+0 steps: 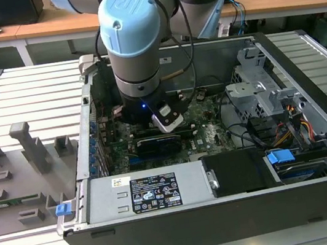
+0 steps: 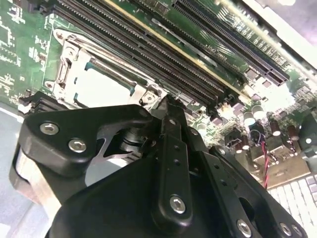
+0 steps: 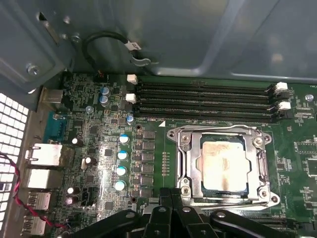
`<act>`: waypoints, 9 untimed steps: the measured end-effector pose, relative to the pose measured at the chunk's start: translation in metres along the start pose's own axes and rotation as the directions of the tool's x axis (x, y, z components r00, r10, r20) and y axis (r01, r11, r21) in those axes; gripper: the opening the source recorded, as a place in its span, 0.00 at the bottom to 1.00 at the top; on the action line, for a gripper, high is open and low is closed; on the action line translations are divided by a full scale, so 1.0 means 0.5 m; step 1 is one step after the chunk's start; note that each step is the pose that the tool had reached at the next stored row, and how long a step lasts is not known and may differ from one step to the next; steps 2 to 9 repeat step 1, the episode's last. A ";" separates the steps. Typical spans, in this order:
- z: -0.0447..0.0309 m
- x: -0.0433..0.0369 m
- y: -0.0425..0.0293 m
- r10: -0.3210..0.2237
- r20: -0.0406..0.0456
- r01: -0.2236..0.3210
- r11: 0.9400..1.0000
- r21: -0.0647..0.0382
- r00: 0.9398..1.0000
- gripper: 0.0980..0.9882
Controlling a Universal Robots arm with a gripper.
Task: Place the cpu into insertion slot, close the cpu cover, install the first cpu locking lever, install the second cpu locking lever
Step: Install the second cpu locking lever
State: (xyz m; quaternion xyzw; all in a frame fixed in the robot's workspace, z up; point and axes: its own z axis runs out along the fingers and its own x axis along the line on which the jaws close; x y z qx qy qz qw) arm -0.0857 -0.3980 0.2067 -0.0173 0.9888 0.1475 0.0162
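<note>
The small flat square cpu with a silvery-grey metal face [image 3: 224, 166] lies seated in the square black insertion slot with its thin metal rim [image 3: 184, 168], on the green circuit board [image 3: 163, 163] inside the open dark-grey computer case [image 1: 304, 69] that rests on the slatted metal table [image 1: 30, 106]. The thin dark-silver cpu cover, a frame plate with a large square window [image 3: 260, 163], appears to lie down flat around the chip, so the first 2 steps look done.

The black gripper [image 3: 173, 206] hangs just off the socket's near edge, with the chip to the right of the tips and a little beyond in the first wrist view. In the second wrist view the gripper [image 2: 166, 106] reaches toward a corner of the frame [image 2: 67, 74], close to touching it. The jaws look pressed together and pinch nothing visible. I can make out a silver locking lever lying down along the near edge of the frame.

A black label with white print [image 1: 155, 192] sits on the silver power supply box [image 1: 101, 200] by the case's front edge; its wording is not legible.
</note>
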 end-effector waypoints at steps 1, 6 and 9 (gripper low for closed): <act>-0.003 0.000 0.001 0.000 0.000 0.000 1.000 0.000 1.000 0.01; -0.003 0.000 0.001 0.000 0.000 0.000 1.000 0.000 1.000 0.01; -0.003 0.000 0.001 0.000 0.000 0.000 1.000 0.000 1.000 0.01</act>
